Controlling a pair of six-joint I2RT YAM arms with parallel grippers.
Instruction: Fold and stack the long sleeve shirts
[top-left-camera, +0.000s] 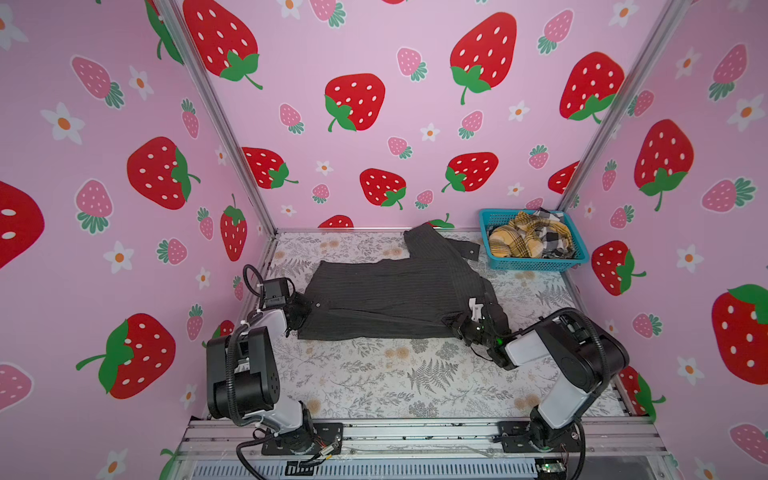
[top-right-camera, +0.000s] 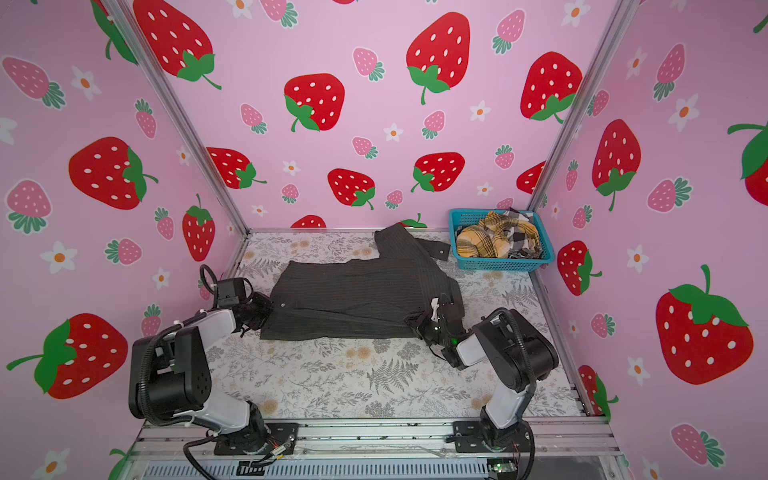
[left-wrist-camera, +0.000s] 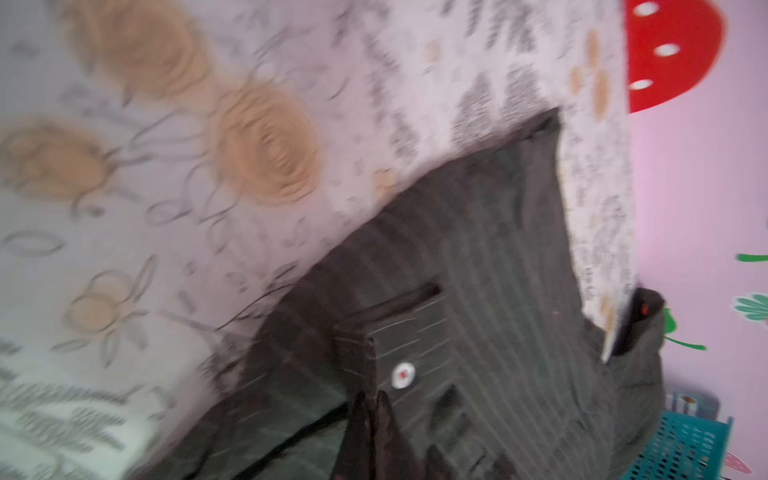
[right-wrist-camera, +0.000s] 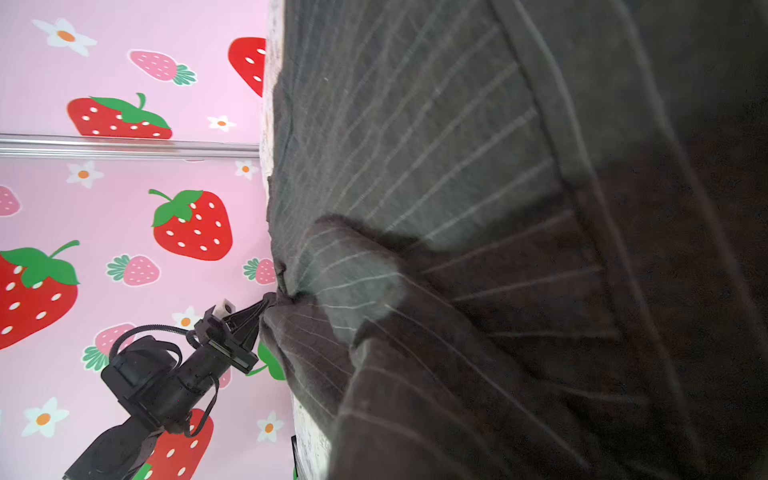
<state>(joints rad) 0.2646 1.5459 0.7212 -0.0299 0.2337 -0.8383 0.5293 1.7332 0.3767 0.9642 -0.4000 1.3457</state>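
Well, in both top views the dark striped shirt (top-left-camera: 386, 295) (top-right-camera: 353, 295) lies flat on the flowery table (top-left-camera: 374, 374) (top-right-camera: 332, 374), stretched between the two tools. The left gripper (top-left-camera: 300, 316) (top-right-camera: 261, 313) is at one end of the shirt's near edge, just beside a pale button (top-left-camera: 318, 304). The right gripper (top-left-camera: 457, 322) (top-right-camera: 415, 320) is at the other end, where the cloth is bunched up around it. One sleeve (top-left-camera: 428, 245) reaches away from both grippers toward the back wall. Farther out past the right gripper, in the back corner, stands a teal basket (top-left-camera: 536, 264) (top-right-camera: 498, 264). It holds a yellow plaid shirt (top-left-camera: 519, 243) (top-right-camera: 486, 243) and a black-and-white check shirt (top-left-camera: 552, 239) (top-right-camera: 517, 239) in a crumpled heap. These views are too far off to show how the tips stand. The left wrist view is blurry, but it comes much closer. The left gripper (left-wrist-camera: 372, 405) has its two thin tips nearly together on the shirt's edge (left-wrist-camera: 478, 270), and the button (left-wrist-camera: 403, 375) sits right next to them. A bit of the basket (left-wrist-camera: 685, 449) shows far ahead. The right wrist view shows what the others do not: the left gripper (right-wrist-camera: 262, 309) seen from across the table, its tips drawn to a narrow point with the hem of the dark striped shirt (right-wrist-camera: 415, 124) pinched between them. In that same view the cloth is piled so close that it hides the right gripper's own tips, so I cannot tell if they are wide, narrow or holding.
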